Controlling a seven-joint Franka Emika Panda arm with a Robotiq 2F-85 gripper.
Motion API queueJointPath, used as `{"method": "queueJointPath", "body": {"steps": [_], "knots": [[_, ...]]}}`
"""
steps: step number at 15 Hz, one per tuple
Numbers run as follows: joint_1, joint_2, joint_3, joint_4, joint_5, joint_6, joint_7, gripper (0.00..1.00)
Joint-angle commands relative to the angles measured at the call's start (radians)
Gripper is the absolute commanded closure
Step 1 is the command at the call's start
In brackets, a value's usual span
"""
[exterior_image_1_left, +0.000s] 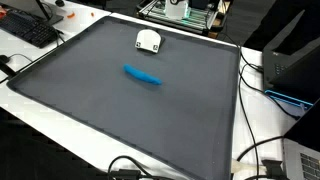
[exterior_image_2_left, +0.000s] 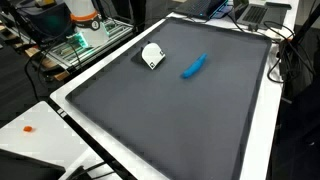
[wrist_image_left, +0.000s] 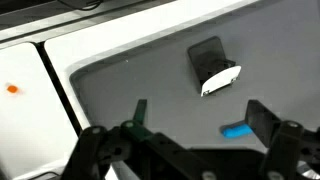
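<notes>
My gripper (wrist_image_left: 200, 118) shows only in the wrist view. Its two dark fingers are spread wide apart with nothing between them, high above a dark grey mat (wrist_image_left: 130, 80). A blue elongated object (wrist_image_left: 237, 129) lies on the mat just inside one finger. It shows in both exterior views (exterior_image_1_left: 142, 75) (exterior_image_2_left: 194, 66). A white rounded object with a dark part (wrist_image_left: 218, 78) sits on the mat beyond it, and also shows in both exterior views (exterior_image_1_left: 149, 40) (exterior_image_2_left: 152, 56). The arm shows only at the top edge of both exterior views.
The mat (exterior_image_1_left: 130, 110) lies on a white table. A keyboard (exterior_image_1_left: 30, 30), a black box (exterior_image_1_left: 290, 65) and cables (exterior_image_1_left: 255, 150) stand around it. A laptop (exterior_image_2_left: 260, 12) and green-lit equipment (exterior_image_2_left: 80, 45) are beside it. A small orange piece (exterior_image_2_left: 30, 128) lies on a separate white table beside it.
</notes>
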Motion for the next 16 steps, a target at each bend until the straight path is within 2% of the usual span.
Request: {"method": "queueJointPath", "body": {"steps": [1, 5, 7, 9, 16], "knots": [[-0.021, 0.004, 0.017, 0.003, 0.007, -0.003, -0.008, 0.00], [0.001, -0.037, 0.103, -0.100, 0.016, 0.017, 0.088, 0.00], [0.001, -0.048, 0.171, -0.165, 0.043, 0.033, 0.240, 0.00], [0.003, -0.048, 0.221, -0.227, 0.115, 0.077, 0.393, 0.00], [0.018, -0.037, 0.351, -0.416, 0.335, 0.384, 0.749, 0.00]]}}
